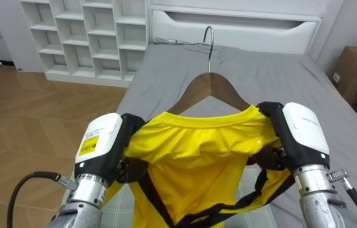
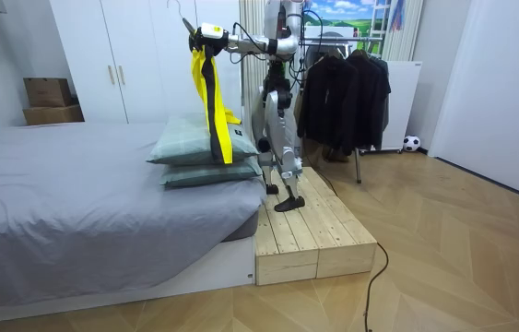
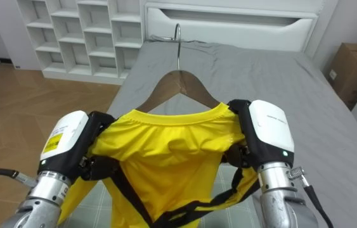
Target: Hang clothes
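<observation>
Stands on pale wooden platform (image 2: pixel 305 231) beside grey bed (image 1: pixel 260 69), clutching in curled left hand (image 1: pixel 105 149) one shoulder of yellow black-striped cloth shirt (image 1: pixel 197 164), raised on brown wooden hanger (image 1: pixel 213 85), right hand closing on the other shoulder. Carries yellow label (image 1: pixel 89 144) on left hand, print unreadable.

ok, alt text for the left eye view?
The left hand grips a yellow shirt on a wooden hanger by one shoulder, the right hand closing on the other, above a grey bed. White cubby shelves behind left, cardboard box right.

Left hand (image 1: pixel 104 144): held raised ahead, fingers curled into the yellow shirt (image 1: pixel 197 161).
Right hand (image 1: pixel 300 132): held level with it, fingers part open, closing.
Arms: stretched forward, apart.
</observation>
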